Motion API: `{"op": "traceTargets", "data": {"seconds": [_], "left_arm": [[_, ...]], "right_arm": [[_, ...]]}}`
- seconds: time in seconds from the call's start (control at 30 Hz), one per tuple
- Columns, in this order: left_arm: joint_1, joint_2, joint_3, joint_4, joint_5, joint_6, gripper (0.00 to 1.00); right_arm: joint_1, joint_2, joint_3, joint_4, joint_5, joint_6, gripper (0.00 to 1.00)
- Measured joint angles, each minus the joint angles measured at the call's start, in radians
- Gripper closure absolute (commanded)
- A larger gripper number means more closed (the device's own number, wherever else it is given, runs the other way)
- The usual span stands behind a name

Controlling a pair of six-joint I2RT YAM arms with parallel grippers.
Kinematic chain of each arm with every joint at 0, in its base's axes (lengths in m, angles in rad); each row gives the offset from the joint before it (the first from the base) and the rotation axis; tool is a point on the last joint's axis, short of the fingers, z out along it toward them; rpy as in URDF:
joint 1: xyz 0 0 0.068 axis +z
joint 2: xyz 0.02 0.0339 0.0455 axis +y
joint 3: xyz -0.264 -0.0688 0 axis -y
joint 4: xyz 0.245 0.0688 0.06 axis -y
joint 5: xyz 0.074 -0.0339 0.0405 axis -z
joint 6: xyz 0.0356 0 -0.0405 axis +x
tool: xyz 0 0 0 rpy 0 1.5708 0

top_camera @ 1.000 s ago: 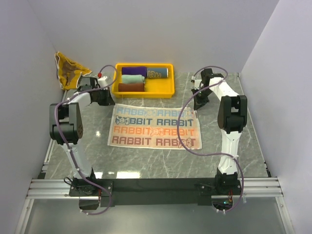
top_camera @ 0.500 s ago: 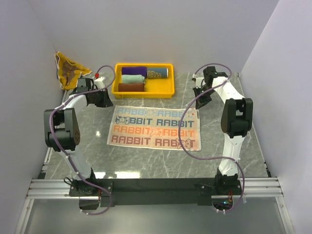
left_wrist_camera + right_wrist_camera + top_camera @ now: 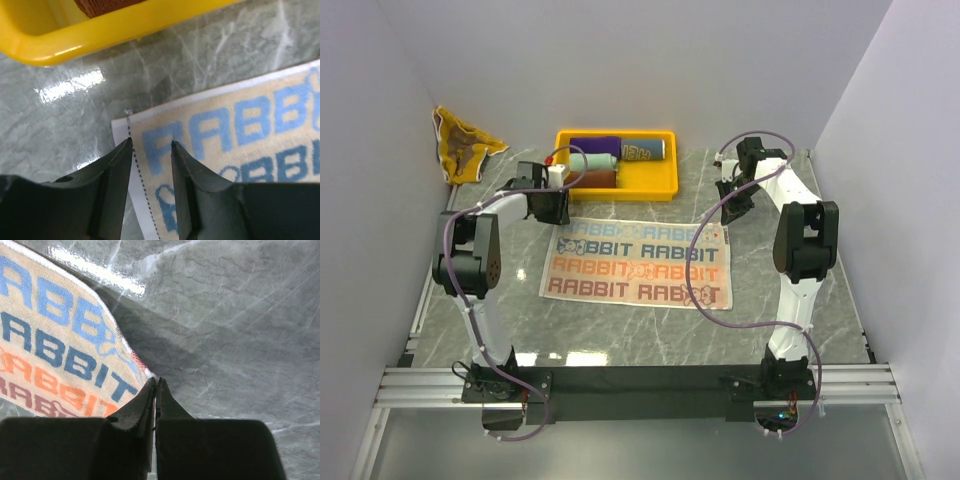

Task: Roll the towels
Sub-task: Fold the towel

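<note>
Holding the printed towel point(image 3: 638, 260) by one far corner, right gripper point(image 3: 156, 382) is clamped shut, probably tensioning it for rolling; left gripper point(image 3: 151, 146), part-open, straddles the other far corner, gripping nothing.

Left arm point(image 3: 470, 258) folded at elbow, forearm reaching forward and inward, wrist low. Left gripper point(image 3: 150, 146) angled down, jaws parted by narrow gap. Right arm point(image 3: 804, 238) stretched forward, wrist bent inward. Right gripper point(image 3: 156, 384) low, jaws pressed together.
</note>
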Motion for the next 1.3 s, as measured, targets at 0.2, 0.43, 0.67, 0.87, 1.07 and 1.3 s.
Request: {"op": "traceTargets", "data": {"seconds": [0.2,0.43,0.67,0.87,1.07,1.3], "left_arm": [[-0.01,0.029,0.025,0.003,-0.068,0.002,0.6],[-0.009,0.034,0.044,0.01,-0.112,0.003,0.62],[-0.009,0.074,0.071,0.012,-0.121,0.0,0.64],[-0.011,0.096,0.093,0.012,-0.128,-0.001,0.78],[-0.014,0.098,0.097,0.005,-0.121,0.002,0.99],[0.003,0.096,0.107,-0.021,-0.075,0.0,1.0]], "right_arm": [[0.0,0.0,0.0,0.0,-0.003,0.0,1.0],[0.0,0.008,0.0,0.0,-0.003,0.0,1.0],[0.0,0.019,0.0,0.0,-0.009,0.0,1.0],[0.0,0.019,0.0,0.001,-0.012,0.003,1.0],[0.0,0.021,0.0,0.003,-0.011,0.004,1.0],[0.0,0.034,0.029,0.001,-0.006,0.004,1.0]]}}
